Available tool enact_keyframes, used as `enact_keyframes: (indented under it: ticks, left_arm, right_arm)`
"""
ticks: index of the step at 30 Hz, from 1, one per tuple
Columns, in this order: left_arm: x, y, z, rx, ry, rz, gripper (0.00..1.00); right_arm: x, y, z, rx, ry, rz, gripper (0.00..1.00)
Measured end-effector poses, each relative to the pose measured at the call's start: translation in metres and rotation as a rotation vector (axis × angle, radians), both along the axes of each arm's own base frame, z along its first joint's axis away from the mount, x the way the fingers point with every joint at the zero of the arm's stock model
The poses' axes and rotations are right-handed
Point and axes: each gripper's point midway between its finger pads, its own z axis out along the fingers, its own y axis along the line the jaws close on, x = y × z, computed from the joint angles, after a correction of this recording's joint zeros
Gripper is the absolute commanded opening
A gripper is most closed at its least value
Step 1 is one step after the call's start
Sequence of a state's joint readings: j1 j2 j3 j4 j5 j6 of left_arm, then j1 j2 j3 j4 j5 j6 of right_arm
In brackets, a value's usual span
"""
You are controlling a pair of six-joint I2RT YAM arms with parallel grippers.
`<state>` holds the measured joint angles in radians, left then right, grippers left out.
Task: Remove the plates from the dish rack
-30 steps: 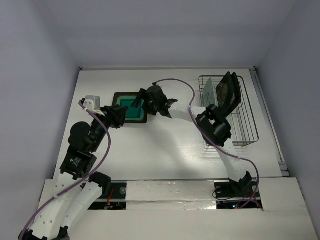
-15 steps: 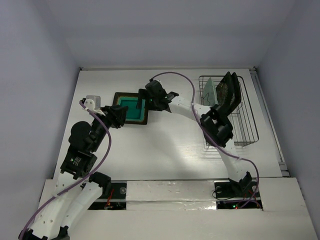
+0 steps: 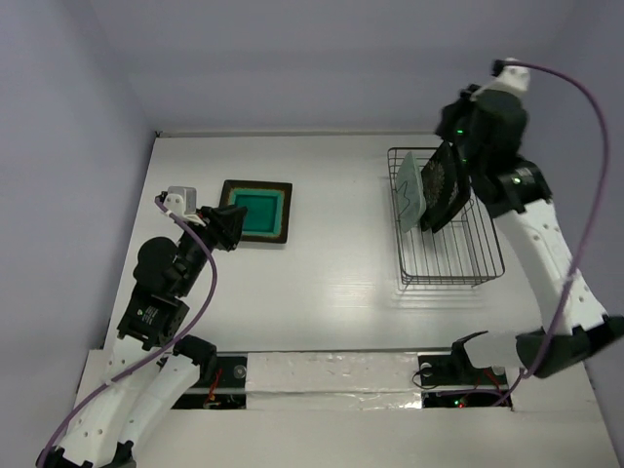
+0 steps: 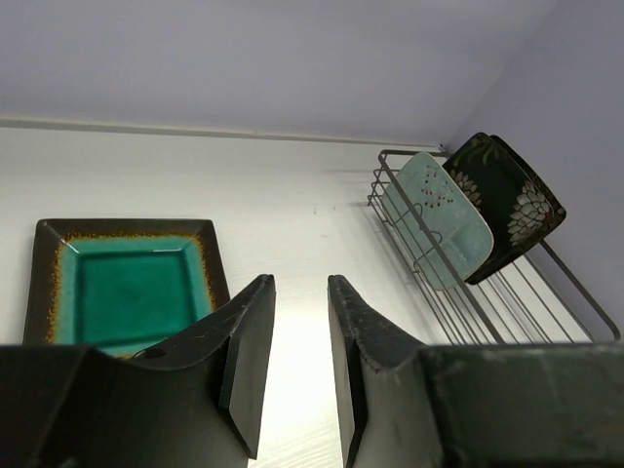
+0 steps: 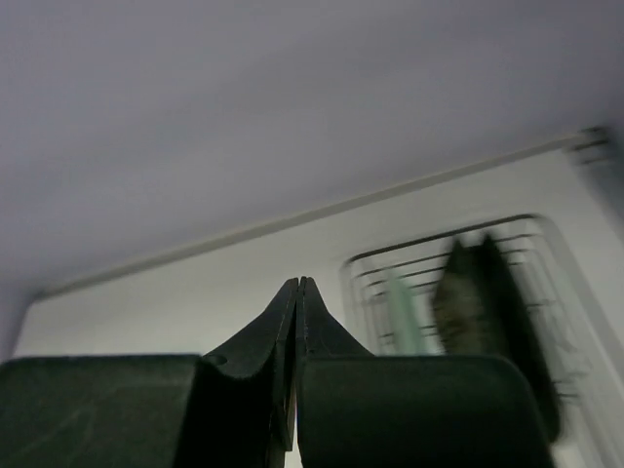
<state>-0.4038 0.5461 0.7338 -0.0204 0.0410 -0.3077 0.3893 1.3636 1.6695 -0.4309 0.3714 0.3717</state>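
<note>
Teal-centred plate (image 3: 255, 210) is out; 3 stand in the dish rack (image 3: 448, 283). Your right gripper (image 5: 297, 285), clenched empty above, must open; left gripper (image 4: 300, 331) slightly parted, empty.

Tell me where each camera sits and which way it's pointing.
Top external: above and behind the robot, looking down on the table; left arm and right arm show.
Left wrist: low, facing the teal plate and dish rack; left tool shows.
Right wrist: high, facing the dish rack; shut right tool shows.
All three share the dish rack.
</note>
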Motion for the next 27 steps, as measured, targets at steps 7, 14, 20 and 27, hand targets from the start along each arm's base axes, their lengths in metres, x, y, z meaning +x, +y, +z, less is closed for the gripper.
enact_keyframes:
  ticks: [7, 14, 20, 27]
  left_arm:
    - [0.001, -0.001, -0.002, 0.003, 0.006, -0.003, 0.26]
    - [0.004, -0.002, -0.005, 0.008, 0.019, -0.003, 0.26]
    - [0.005, 0.0, -0.006, 0.009, 0.021, 0.005, 0.27]
    - [0.005, 0.0, -0.006, 0.009, 0.022, 0.006, 0.28]
  right_arm:
    - [-0.028, -0.089, -0.012, -0.141, 0.093, -0.201, 0.44]
    - [0.011, -0.107, -0.121, -0.292, 0.442, -0.178, 0.46]
    - [0.019, -0.11, -0.171, -0.341, 0.602, -0.135, 0.44]
    - [0.023, -0.116, -0.178, -0.362, 0.628, -0.139, 0.41]
